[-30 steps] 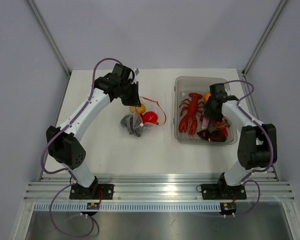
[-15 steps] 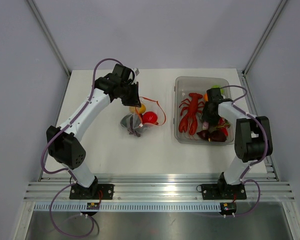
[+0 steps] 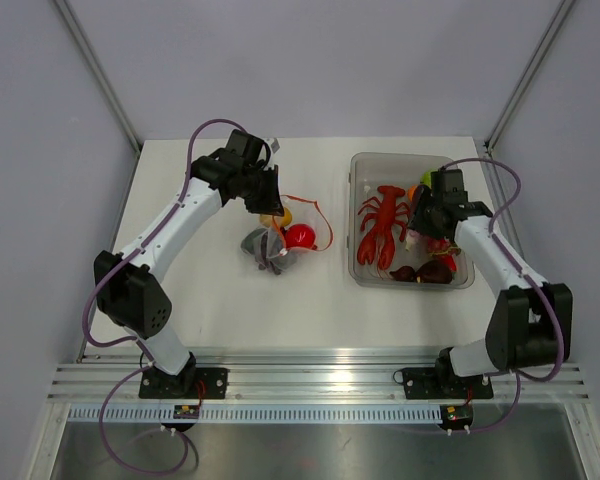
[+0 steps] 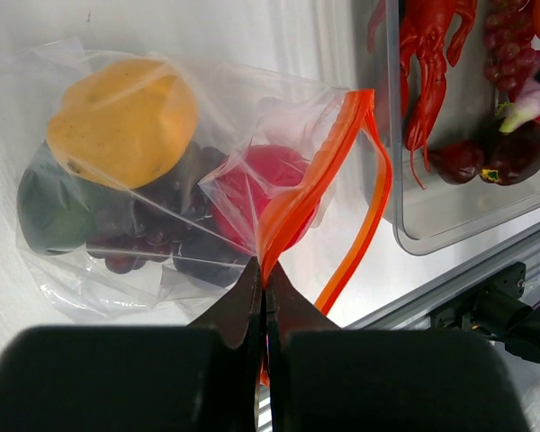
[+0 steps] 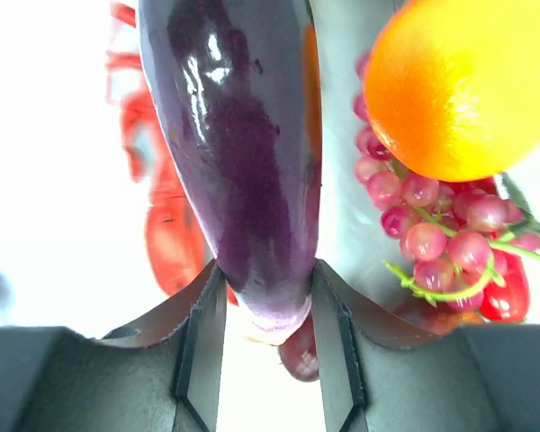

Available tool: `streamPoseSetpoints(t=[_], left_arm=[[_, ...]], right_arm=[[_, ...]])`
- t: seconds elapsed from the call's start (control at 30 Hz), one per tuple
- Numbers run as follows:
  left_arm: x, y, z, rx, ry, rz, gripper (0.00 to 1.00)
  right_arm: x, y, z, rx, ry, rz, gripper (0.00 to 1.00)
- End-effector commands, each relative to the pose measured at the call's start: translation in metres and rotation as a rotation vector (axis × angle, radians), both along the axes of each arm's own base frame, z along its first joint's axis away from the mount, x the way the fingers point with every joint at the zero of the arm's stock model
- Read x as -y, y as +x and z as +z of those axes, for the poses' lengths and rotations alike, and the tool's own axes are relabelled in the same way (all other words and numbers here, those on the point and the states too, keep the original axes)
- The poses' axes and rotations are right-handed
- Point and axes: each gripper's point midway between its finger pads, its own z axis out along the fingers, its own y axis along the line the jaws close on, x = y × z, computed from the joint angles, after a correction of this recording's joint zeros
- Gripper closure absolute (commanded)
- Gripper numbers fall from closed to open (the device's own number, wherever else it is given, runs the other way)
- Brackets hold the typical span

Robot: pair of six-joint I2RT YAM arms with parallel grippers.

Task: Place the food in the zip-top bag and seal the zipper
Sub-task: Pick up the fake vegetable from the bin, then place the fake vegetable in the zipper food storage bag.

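The zip-top bag (image 3: pixel 273 247) lies on the white table and holds a yellow fruit (image 4: pixel 121 121), a red one (image 4: pixel 270 175), a green one (image 4: pixel 54 211) and dark grapes (image 4: pixel 144 229). Its mouth stands open, and the red-orange zipper (image 4: pixel 364 207) loops out to the right. My left gripper (image 4: pixel 265 270) is shut on the zipper strip at the bag's near corner; it also shows in the top view (image 3: pixel 270 205). My right gripper (image 5: pixel 265 306) is shut on a glossy purple eggplant (image 5: pixel 238 135) and holds it over the tub, as the top view shows too (image 3: pixel 420 215).
A rigid clear tub (image 3: pixel 360 165) stands to the right with a red lobster (image 3: pixel 380 225), an orange (image 5: pixel 459 85), pink grapes (image 5: pixel 423 225), a red pepper (image 5: pixel 504 297) and dark fruits (image 3: pixel 425 272). Grey walls close in the table.
My right arm has swung outward and its gripper has lifted the eggplant off the pile in the tub. My left gripper has kept still on the zipper.
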Motion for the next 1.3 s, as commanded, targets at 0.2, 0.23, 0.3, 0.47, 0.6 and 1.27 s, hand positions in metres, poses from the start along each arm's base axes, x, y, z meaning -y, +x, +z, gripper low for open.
streamPoseSetpoints(t=[0.2,0.23,0.3,0.47,0.6,1.27], left_arm=[[0.013,0.001,0.033,0.080,-0.088,-0.031,1.00],[0.012,0.001,0.032,0.080,-0.085,-0.031,1.00],[0.012,0.001,0.033,0.084,-0.085,-0.038,1.00],[0.013,-0.001,0.035,0.082,-0.090,-0.046,1.00],[0.012,-0.002,0.035,0.082,-0.087,-0.046,1.00],[0.011,-0.006,0.051,0.268,-0.123,-0.155,1.00]], right_arm=[[-0.065,-0.021,0.119,0.258,0.192,0.248,0.82],[-0.075,-0.025,0.125,0.263,0.214,0.288,0.82],[-0.105,-0.039,0.132,0.237,0.268,0.410,0.81],[-0.172,-0.071,0.158,0.259,0.337,0.656,0.81],[-0.211,-0.092,0.171,0.266,0.460,0.841,0.81],[-0.255,-0.134,0.159,-0.138,0.969,0.805,0.81]])
